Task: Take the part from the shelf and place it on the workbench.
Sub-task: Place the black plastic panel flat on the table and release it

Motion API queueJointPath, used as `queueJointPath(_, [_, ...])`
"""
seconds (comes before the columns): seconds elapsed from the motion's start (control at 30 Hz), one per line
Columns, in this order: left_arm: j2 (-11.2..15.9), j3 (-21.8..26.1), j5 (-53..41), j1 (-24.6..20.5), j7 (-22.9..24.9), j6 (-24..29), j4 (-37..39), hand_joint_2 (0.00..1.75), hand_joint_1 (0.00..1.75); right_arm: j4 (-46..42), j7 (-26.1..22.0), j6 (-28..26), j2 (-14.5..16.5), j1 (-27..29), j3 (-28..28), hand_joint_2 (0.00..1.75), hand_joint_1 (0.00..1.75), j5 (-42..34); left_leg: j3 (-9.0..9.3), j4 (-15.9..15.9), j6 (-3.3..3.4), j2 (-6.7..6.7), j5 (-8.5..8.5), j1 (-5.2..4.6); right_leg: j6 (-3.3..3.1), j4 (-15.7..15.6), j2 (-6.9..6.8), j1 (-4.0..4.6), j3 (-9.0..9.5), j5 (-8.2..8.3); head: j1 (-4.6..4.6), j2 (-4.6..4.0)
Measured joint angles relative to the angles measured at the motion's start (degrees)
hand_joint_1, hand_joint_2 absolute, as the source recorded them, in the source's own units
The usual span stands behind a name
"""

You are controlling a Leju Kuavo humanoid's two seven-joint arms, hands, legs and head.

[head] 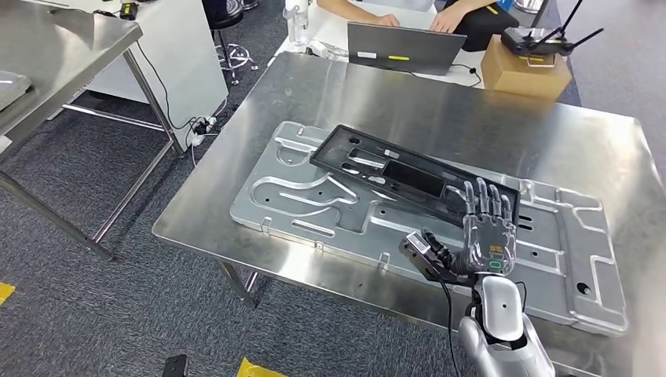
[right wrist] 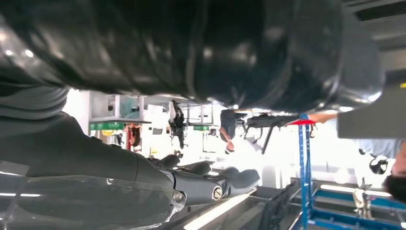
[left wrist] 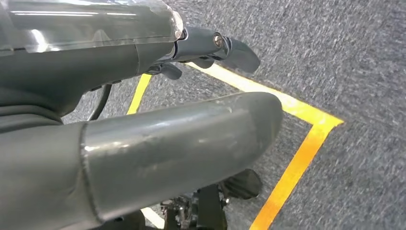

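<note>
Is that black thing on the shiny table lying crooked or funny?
Yes, a bit. The black part lies slanted across the big silver plate on the workbench, not lined up with its edges. The right hand is at its near end, fingers spread. I can't tell if it is touching the part or not.

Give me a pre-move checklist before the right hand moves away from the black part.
1. Black part over the workbench: ok.
2. Part lying on the silver stamped panel: ok.
3. Part flat on the panel or one end lifted: cannot tell.
4. Right hand at the part's near end: ok; gripping it: no.
5. Left hand away from the bench, over the floor: ok.
6. Laptop apart from the part: ok.
</note>
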Motion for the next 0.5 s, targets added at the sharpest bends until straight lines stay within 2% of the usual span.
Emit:
queueJointPath(0.03, [0.0,0.0,0.1,0.0,0.0,0.0,0.0,0.00,0.00,-0.1,0.0,0.0,0.1,0.0,0.1,0.00,0.00,0.1,-0.19,-0.1,-0.36,-0.03,0.28,0.06,-0.47,-0.2,-0.09,-0.11,-0.36,0.56,0.05,0.00])
queueJointPath(0.07, [-0.1,0.0,0.2,0.1,0.1,0.1,0.0,0.00,0.00,-0.2,0.0,0.1,0.3,-0.1,0.2,0.00,0.00,0.2,-0.59,0.2,-0.69,-0.05,-0.20,0.08,-0.96,-0.5,-0.18,-0.20,-0.79,1.20,0.04,0.00])
queueJointPath(0.1, [-0.1,0.0,0.3,0.1,0.1,0.2,0.0,0.00,0.00,-0.4,0.0,0.1,0.4,-0.1,0.4,0.00,0.00,0.3,-1.18,1.3,-0.96,-0.08,-1.78,0.08,-1.58,-0.8,-0.31,-0.34,-1.38,1.97,0.01,0.00])
queueJointPath(0.13, [-0.1,0.0,0.3,0.1,0.2,0.2,-0.1,0.00,0.00,-0.5,0.0,0.2,0.6,-0.1,0.5,0.00,0.00,0.4,-1.94,3.4,-1.17,-0.09,-4.30,0.11,-2.05,-1.0,-0.44,-0.47,-2.08,2.73,-0.06,0.00])
queueJointPath(0.2, [-0.1,0.0,0.5,0.1,0.2,0.3,-0.1,0.00,0.00,-0.7,0.1,0.4,0.8,-0.1,0.7,0.00,0.00,0.6,-3.49,10.4,-1.53,-0.08,-10.05,0.13,-2.55,-0.8,-0.58,-0.25,-3.75,3.95,-0.15,0.00])
queueJointPath(0.23, [-0.1,0.0,0.7,0.1,0.2,0.3,-0.1,0.00,0.00,-0.7,0.2,0.5,0.8,-0.1,0.8,0.00,0.00,0.6,-3.94,13.7,-1.65,-0.08,-11.56,0.13,-2.56,-0.6,-0.61,-0.15,-4.56,4.44,-0.15,0.00])
queueJointPath(0.27, [-0.1,0.0,0.8,0.1,0.2,0.3,-0.2,0.00,0.00,-0.7,0.3,0.5,0.9,0.0,0.9,0.00,0.00,0.6,-3.87,15.9,-1.72,-0.07,-11.85,0.13,-2.56,-0.3,-0.65,-0.06,-5.43,4.92,-0.15,0.00])
queueJointPath(0.3, [-0.1,0.0,1.0,0.1,0.2,0.3,-0.2,0.00,0.00,-0.7,0.4,0.6,0.9,0.0,1.0,0.00,0.00,0.7,-2.84,16.1,-1.70,-0.07,-10.76,0.13,-2.51,0.0,-0.69,0.01,-6.37,5.39,-0.15,0.00])
queueJointPath(0.33, [-0.1,0.0,1.1,0.1,0.3,0.4,-0.3,0.00,0.00,-0.7,0.4,0.6,0.9,0.0,1.0,0.00,0.00,0.7,-0.89,14.4,-1.55,-0.07,-9.26,0.11,-2.41,0.4,-0.71,0.06,-7.29,5.82,-0.15,0.00])
queueJointPath(0.37, [-0.1,0.0,1.2,0.0,0.3,0.4,-0.4,0.00,0.00,-0.7,0.5,0.6,1.0,0.0,1.0,0.00,0.00,0.7,1.98,11.2,-1.27,-0.08,-8.15,0.06,-2.27,0.8,-0.74,0.09,-8.19,6.27,-0.16,0.00])
queueJointPath(0.4, [-0.1,0.0,1.3,-0.1,0.3,0.4,-0.5,0.00,0.00,-0.8,0.6,0.6,1.0,0.0,1.0,0.00,0.00,0.7,5.18,6.9,-0.93,-0.07,-7.79,-0.07,-2.08,1.3,-0.74,0.20,-8.98,6.66,-0.16,0.00])
queueJointPath(0.43, [-0.1,0.1,1.3,-0.2,0.2,0.4,-0.6,0.00,0.00,-0.8,0.6,0.6,1.0,-0.1,1.0,0.00,0.00,0.7,7.68,3.3,-0.58,-0.08,-8.25,-0.22,-1.81,1.6,-0.78,0.27,-9.50,7.09,-0.16,0.00])
queueJointPath(0.47, [-0.1,0.1,1.3,-0.3,0.2,0.4,-0.6,0.00,0.00,-0.8,0.6,0.6,1.0,-0.1,1.0,0.00,0.00,0.7,9.23,0.7,-0.25,-0.10,-8.85,-0.40,-1.52,1.8,-0.82,0.29,-9.83,7.55,-0.15,0.00])
queueJointPath(0.5, [-0.1,0.1,1.3,-0.3,0.2,0.4,-0.6,0.00,0.00,-0.8,0.6,0.6,1.0,-0.1,1.0,0.00,0.00,0.7,9.73,-0.6,0.05,-0.10,-9.09,-0.54,-1.19,1.7,-0.86,0.30,-10.03,8.09,-0.14,0.00])
